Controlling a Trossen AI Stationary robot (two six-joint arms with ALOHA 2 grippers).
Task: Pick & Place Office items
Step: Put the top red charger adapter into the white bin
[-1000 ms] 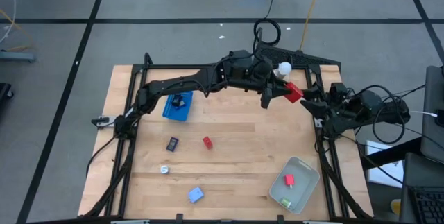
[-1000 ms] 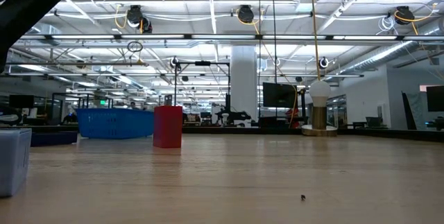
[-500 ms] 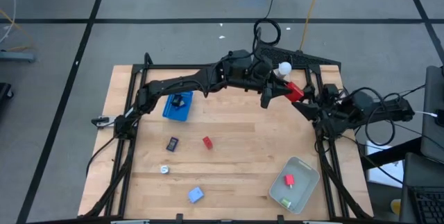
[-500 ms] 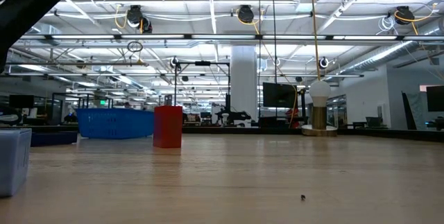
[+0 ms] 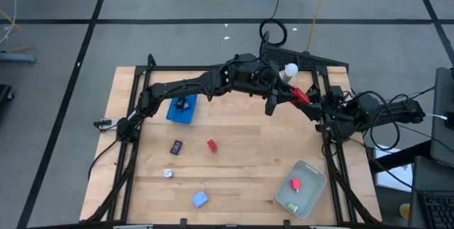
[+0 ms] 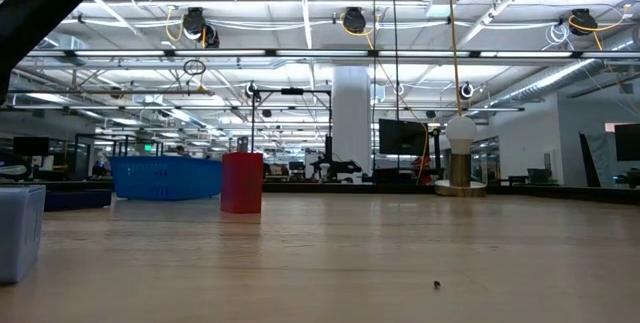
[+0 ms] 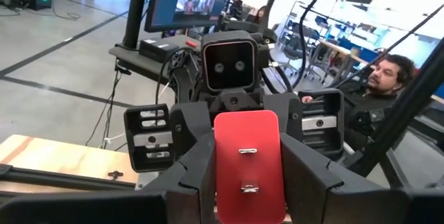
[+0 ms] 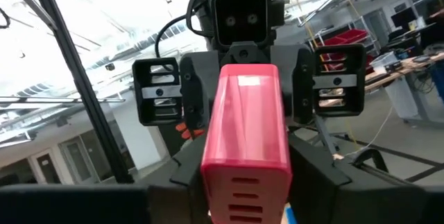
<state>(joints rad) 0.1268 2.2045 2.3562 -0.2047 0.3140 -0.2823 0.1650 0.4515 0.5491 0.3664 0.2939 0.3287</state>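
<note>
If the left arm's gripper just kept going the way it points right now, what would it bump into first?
The left gripper points straight at the right gripper, with a red plug-in block spanning the gap between them. Both sets of fingers seem to be on it, so going on would likely push the block into the right gripper.

Wooden table (image 5: pixel 241 133), pale planks. Translucent rectangular tray (image 5: pixel 312 186) at near right, tilted to the table edge. White knob-topped stand (image 5: pixel 290 69) at far right of centre; low view shows its round white top on a brass-coloured base. Grey floor with dark lines around. Seated person (image 7: pixel 388 78) beyond the table.
</note>
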